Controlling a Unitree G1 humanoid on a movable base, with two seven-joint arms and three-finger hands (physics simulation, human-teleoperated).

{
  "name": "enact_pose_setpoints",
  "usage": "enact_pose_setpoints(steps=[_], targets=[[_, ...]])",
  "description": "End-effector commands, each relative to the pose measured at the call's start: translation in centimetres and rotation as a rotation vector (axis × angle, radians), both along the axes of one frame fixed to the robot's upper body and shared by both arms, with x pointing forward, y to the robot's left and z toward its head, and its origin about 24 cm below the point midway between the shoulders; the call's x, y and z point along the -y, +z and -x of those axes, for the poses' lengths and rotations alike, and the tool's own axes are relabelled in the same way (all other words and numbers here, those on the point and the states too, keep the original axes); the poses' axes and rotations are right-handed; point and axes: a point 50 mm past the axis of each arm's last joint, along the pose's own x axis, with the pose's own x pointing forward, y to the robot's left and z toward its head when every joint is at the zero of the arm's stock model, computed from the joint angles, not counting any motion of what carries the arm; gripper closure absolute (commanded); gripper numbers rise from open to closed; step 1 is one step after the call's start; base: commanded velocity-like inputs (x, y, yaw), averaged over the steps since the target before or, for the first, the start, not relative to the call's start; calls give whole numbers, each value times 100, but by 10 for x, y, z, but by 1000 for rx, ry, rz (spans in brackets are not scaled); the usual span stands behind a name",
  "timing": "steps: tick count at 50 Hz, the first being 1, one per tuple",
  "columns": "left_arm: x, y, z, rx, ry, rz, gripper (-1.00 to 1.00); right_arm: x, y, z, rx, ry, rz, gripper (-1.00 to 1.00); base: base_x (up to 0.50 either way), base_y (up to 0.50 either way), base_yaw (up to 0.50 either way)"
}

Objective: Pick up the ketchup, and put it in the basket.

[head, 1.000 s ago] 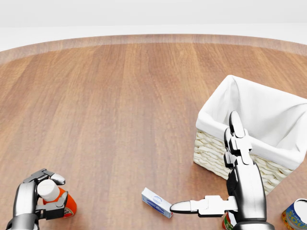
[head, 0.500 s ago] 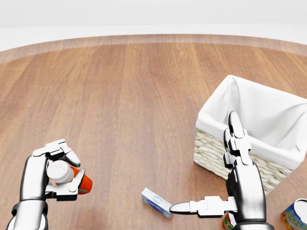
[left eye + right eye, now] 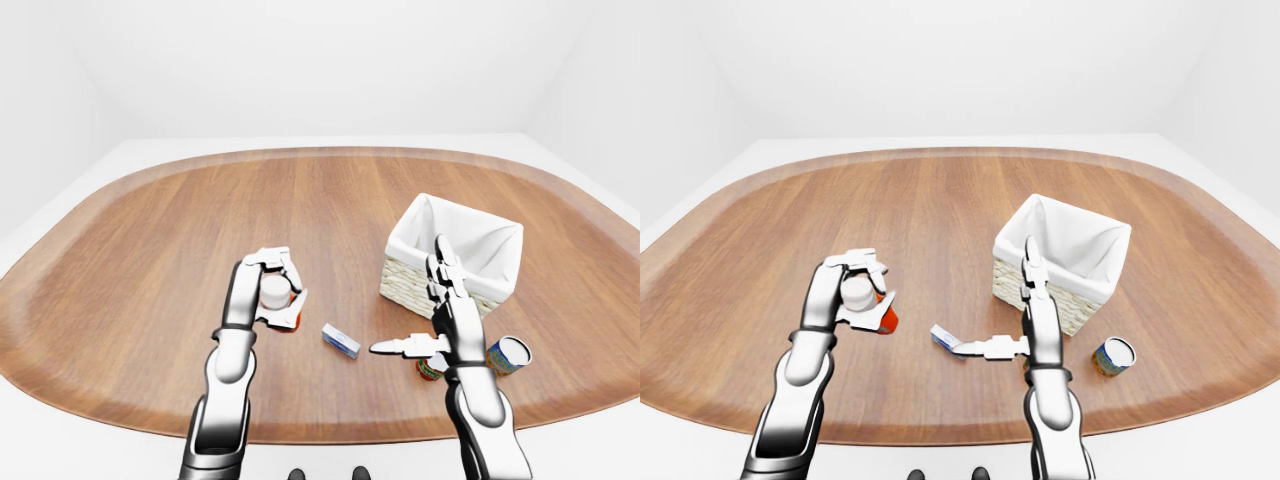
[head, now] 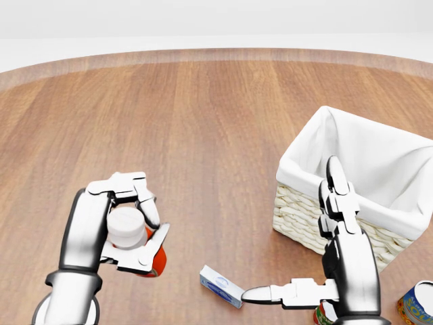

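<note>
My left hand [image 4: 128,227] is shut on the ketchup bottle [image 4: 135,240], red with a white cap, and holds it above the wooden table at the lower left of the head view. The basket [image 4: 355,183], wicker with a white cloth lining, stands at the right. My right hand [image 4: 308,261] is open and empty, one finger pointing left and the others up, just left of the basket's near corner.
A small blue-and-white box [image 4: 220,286] lies on the table between my hands. A can with a blue and yellow label [image 3: 506,354] stands right of my right hand, and a red can [image 3: 430,368] is partly hidden under that hand.
My left hand has lifted the ketchup and carried it up and to the right, toward the basket. The right hand has barely moved.
</note>
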Motion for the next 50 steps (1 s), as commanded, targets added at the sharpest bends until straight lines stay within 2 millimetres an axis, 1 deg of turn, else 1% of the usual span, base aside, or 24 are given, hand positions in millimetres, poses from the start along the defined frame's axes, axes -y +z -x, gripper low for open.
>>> enact_pose_setpoints(steps=[1, 2, 8, 13, 21, 27, 34, 36, 43, 47, 50], targets=[[32, 38, 18, 163, -129, 42, 90, 0, 1, 1, 5, 1, -1, -100, 0, 0, 0], [38, 43, 21, 186, -150, 43, 89, -1, 1, 1, 4, 2, 0, -100, 0, 0, 0], [54, 49, 27, 213, -201, 48, 90, 0, 2, 2, 7, 0, 0, -100, 0, 0, 0], [66, 43, 29, 191, -230, 57, 89, 0, 1, 2, 7, 0, -1, -100, 0, 0, 0], [81, 46, 38, 204, -281, 69, 89, -1, 3, 3, 9, 2, 1, -100, 0, 0, 0], [92, 41, 39, 185, -309, 69, 89, 0, 3, 4, 13, 1, -2, -100, 0, 0, 0], [107, 46, 45, 204, -356, 77, 89, 0, 6, 6, 16, 3, -5, -100, 0, 0, 0], [112, 44, 46, 194, -368, 84, 89, -1, 8, 9, 26, 7, 0, -100, 0, 0, 0], [126, 39, 49, 170, -401, 90, 89, 1, 11, 11, 34, -3, 1, -100, 0, 0, 0], [130, 40, 51, 173, -414, 95, 90, 1, 11, 11, 34, -1, -1, -100, 0, 0, 0], [134, 45, 56, 195, -432, 104, 90, 1, 11, 10, 34, -1, -1, -100, 0, 0, 0]])
